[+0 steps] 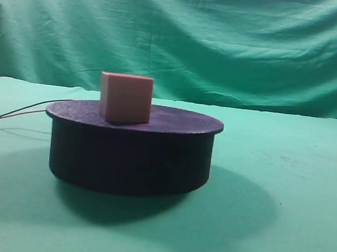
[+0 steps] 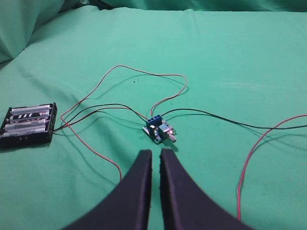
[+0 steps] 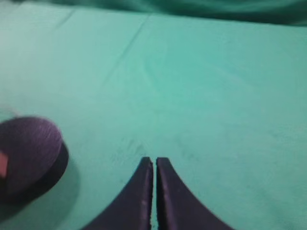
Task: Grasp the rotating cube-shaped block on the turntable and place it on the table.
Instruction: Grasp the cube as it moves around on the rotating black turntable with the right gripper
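Right gripper [image 3: 154,163]: jaws pressed nearly together, nothing between them, hanging over bare table [image 3: 216,96]. I count it closed and empty.

Left gripper [image 2: 155,155]: jaws likewise drawn close with only a slit between, empty. Just ahead of its tips, a small control board [image 2: 159,130]; further off to its left, a battery holder [image 2: 28,125]; red and black wires [image 2: 144,76] loop between them.

Turntable [image 3: 29,153]: well to the left of the right gripper and apart from it.

Cube-shaped block [image 1: 126,98]: upright on the disc top, left of its centre, untouched.

Progress, as I judge it: nothing done. Approach, grasp, lift and set-down on the cloth all remain.
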`<state>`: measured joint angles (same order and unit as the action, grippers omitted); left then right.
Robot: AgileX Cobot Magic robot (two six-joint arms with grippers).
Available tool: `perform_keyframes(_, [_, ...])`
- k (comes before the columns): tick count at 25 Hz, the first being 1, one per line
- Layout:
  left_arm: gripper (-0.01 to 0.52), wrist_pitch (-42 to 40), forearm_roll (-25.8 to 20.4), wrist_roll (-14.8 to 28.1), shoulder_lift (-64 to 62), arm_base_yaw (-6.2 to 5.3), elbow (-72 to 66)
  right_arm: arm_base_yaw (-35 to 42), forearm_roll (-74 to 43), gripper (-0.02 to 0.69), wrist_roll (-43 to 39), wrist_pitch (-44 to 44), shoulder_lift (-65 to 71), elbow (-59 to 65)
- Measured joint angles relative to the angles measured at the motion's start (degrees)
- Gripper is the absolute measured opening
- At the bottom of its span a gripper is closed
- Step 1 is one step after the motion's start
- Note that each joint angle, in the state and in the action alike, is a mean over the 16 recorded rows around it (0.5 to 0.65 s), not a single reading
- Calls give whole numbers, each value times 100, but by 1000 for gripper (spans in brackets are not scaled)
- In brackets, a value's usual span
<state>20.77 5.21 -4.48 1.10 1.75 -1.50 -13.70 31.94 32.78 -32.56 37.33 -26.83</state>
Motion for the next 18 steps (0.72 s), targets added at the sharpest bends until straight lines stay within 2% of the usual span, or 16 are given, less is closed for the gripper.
perform_keyframes(3, [0,0,0,0,0,0,0,-452,289,0,374,-108,785,-313])
perform_keyframes(5, [0,0,0,0,0,0,0,-820,284,0,330,-135,1323,-569])
perform_keyframes(12, [0,0,0,0,0,0,0,-2134,-662,6,-985,-272,3206,-1723])
perform_keyframes(15, [0,0,0,0,0,0,0,-2523,-1159,49,-1621,-428,3905,-2247])
perform_keyframes(18, [0,0,0,0,0,0,0,-2790,-1574,138,-2094,-577,4421,-2685])
